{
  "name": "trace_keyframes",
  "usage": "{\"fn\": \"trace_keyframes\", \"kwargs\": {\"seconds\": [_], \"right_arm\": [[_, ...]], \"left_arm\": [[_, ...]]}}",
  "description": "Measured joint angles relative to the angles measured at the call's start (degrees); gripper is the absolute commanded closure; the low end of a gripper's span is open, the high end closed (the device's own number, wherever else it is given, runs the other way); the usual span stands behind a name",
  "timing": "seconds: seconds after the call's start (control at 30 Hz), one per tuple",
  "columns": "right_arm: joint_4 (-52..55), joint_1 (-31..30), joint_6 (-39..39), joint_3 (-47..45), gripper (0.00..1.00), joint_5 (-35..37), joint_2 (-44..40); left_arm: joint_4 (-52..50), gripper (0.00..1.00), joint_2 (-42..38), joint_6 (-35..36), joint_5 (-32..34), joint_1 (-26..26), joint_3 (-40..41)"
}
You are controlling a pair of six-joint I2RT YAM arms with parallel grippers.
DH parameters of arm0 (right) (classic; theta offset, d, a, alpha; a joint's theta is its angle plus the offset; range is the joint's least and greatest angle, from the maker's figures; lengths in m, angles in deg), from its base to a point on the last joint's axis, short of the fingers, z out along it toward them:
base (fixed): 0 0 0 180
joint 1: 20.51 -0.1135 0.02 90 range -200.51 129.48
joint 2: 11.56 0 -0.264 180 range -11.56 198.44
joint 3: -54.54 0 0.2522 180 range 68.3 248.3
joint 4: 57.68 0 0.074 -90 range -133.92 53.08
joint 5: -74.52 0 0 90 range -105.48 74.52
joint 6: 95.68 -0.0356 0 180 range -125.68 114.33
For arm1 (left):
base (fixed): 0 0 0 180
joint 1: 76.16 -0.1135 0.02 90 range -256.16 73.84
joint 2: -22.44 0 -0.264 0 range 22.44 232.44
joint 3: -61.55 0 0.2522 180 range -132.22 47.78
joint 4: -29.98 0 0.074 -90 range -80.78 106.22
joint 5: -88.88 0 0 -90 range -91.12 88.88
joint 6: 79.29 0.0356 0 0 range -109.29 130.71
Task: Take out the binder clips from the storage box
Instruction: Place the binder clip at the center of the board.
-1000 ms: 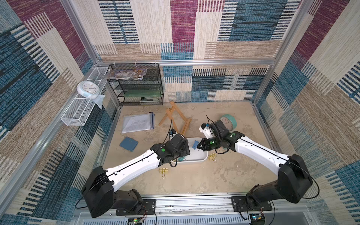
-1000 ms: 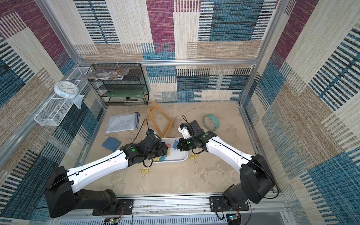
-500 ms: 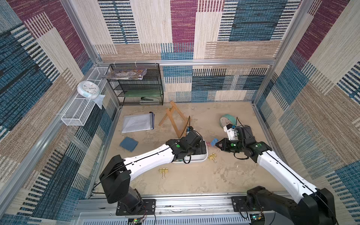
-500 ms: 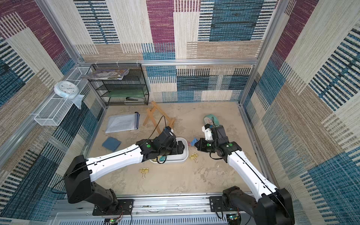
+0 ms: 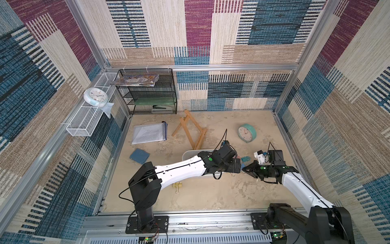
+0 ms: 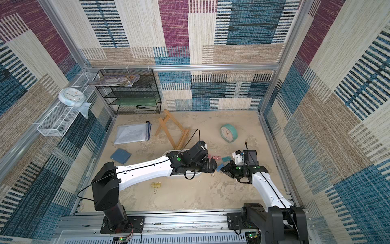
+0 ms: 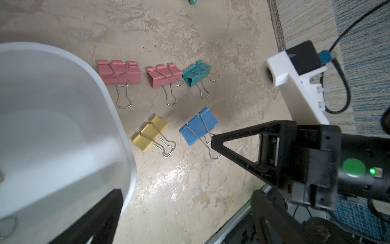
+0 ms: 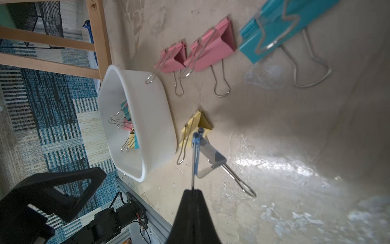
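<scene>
Right gripper [image 8: 193,191], its black wedge-shaped fingers pressed together, pinches the thin wire handle of a blue binder clip [image 7: 198,126] just above the mottled beige table [image 5: 211,194], right of centre in both top views; the left gripper [image 5: 236,166] faces it with jaws spread wide. Just beside lie a yellow clip [image 7: 150,133], two pink clips [image 7: 119,72] and a teal clip [image 7: 196,75], all outside the smooth, round-cornered white storage box [image 8: 156,118]. More pastel clips [image 8: 127,126] sit inside it, and the left arm [image 5: 179,171] covers most of the box from above, a wooden easel [image 5: 187,131] behind.
</scene>
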Motion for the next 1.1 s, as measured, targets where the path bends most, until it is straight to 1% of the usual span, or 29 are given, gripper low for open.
{"fn": "trace_keyframes", "kwargs": {"seconds": [0.37,0.67,0.73,0.8,0.9,1.1], "right_arm": [[-6.29,3.87,-1.33,-1.66,1.0,-1.64,5.62],[-9.51,4.22,-1.97,-2.73,1.0,-5.38,9.94],[-9.77,4.24,-1.97,-2.86,0.98,-5.44,10.27],[-9.99,4.24,-1.95,-2.93,0.91,-5.46,10.64],[-10.25,4.22,-1.7,-2.89,0.85,-5.42,11.17],[-7.72,4.22,-0.09,-1.22,0.74,-1.68,9.07]], "left_arm": [[-2.62,0.01,0.37,0.55,0.2,0.07,-1.03],[-4.02,0.01,0.33,0.87,1.53,-0.02,-0.94],[-4.11,0.01,0.28,0.87,1.55,-0.02,-0.94],[-4.09,0.01,0.2,0.87,1.57,-0.02,-0.92],[-4.17,0.01,0.11,0.9,1.77,-0.04,-0.92],[-4.85,0.01,-0.44,1.33,3.06,-0.17,-0.79]]}}
